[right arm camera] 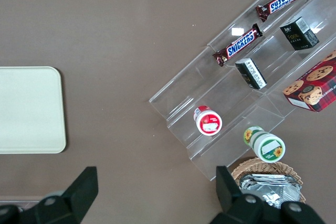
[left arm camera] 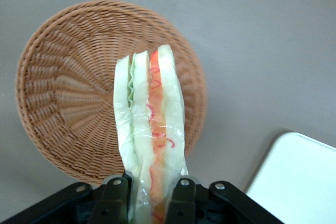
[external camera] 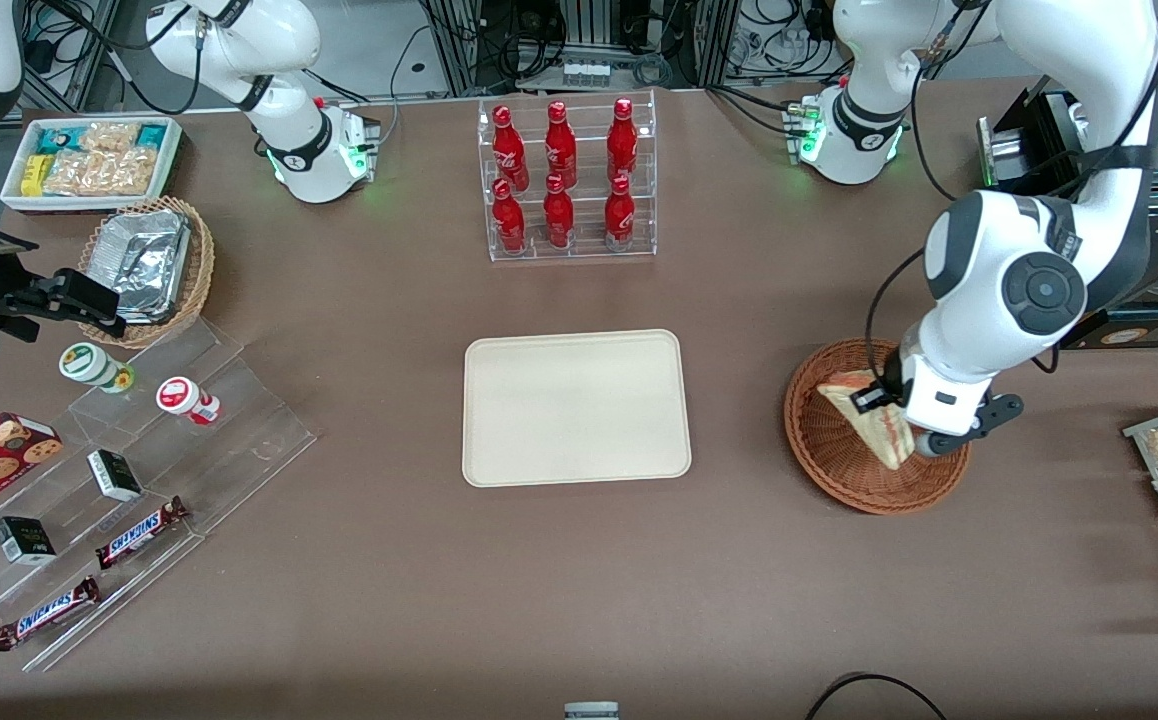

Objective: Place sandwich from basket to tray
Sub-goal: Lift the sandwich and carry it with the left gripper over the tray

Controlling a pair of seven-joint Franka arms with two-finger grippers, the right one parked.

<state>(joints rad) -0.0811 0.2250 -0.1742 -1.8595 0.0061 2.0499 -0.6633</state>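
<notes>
Holding the sandwich [left arm camera: 151, 129] between its two fingers [left arm camera: 114, 195], the left gripper [external camera: 897, 418] hangs above the round reddish-brown wicker basket [external camera: 819, 440] at the working arm's end of the table. The wrist view shows the fingers closed against the outer bread faces of the plastic-wrapped wedge, with the red-orange and green filling layers between them. The wedge hangs over the basket interior, and its lower tip appears clear of the weave. The grasp step is judged complete and the lift done. The cream-white rectangular tray [external camera: 576, 407] lies flat at the centre of the table, well apart from the basket toward the parked arm's end, and carries nothing. Remaining steps, as judged: carry the sandwich sideways over the tray, lower it, and release. The rack of red bottles [external camera: 567, 180] stands farther from the front camera than the tray and is outside the expected path.
</notes>
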